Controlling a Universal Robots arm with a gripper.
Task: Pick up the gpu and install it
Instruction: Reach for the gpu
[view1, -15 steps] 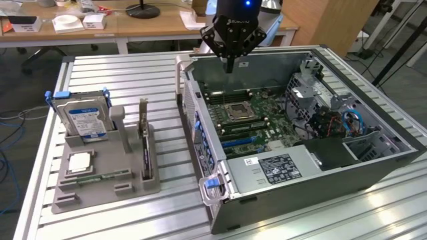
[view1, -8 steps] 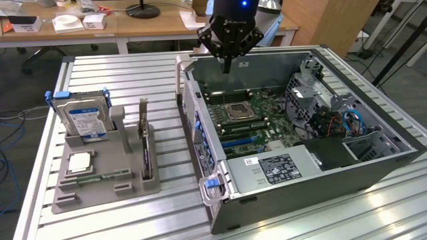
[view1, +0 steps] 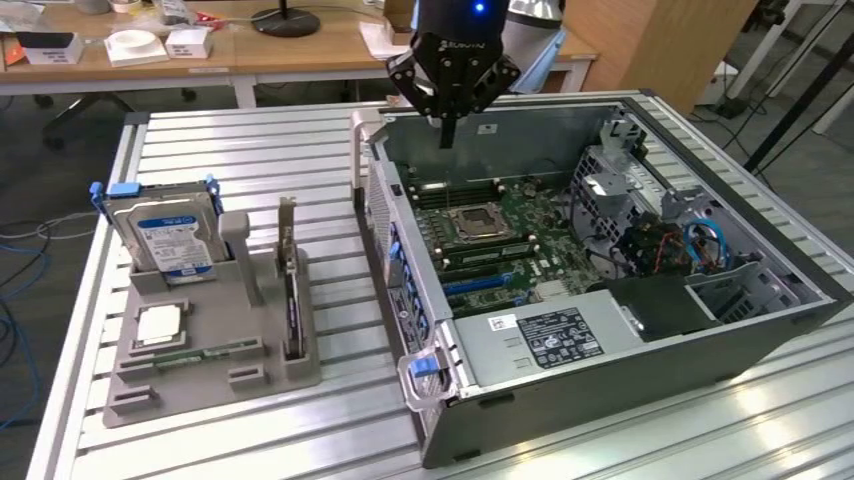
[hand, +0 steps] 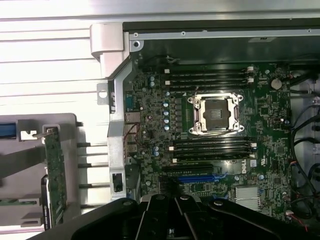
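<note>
The gpu (view1: 290, 290) stands on edge in a slot of the grey holder (view1: 200, 375), on the exterior view's left of the open computer case (view1: 441, 400). It is a thin dark card with a metal bracket at its far end. From the wrist the gpu (hand: 54, 175) appears edge-on beside the case wall. My gripper (view1: 447, 128) hangs above the far end of the case, over the motherboard (view1: 494, 235), well apart from the gpu. Its fingers are shut together with nothing between them. The gripper (hand: 174, 210) sits beyond the blue slot (hand: 197, 177).
The holder also carries a silver hard drive (view1: 167, 235) with a blue-white label, a processor chip (view1: 158, 325) and a green memory stick (view1: 200, 352). The case's drive cage and cables (view1: 667, 240) fill its right side. A wooden desk (view1: 267, 50) stands behind the slatted table.
</note>
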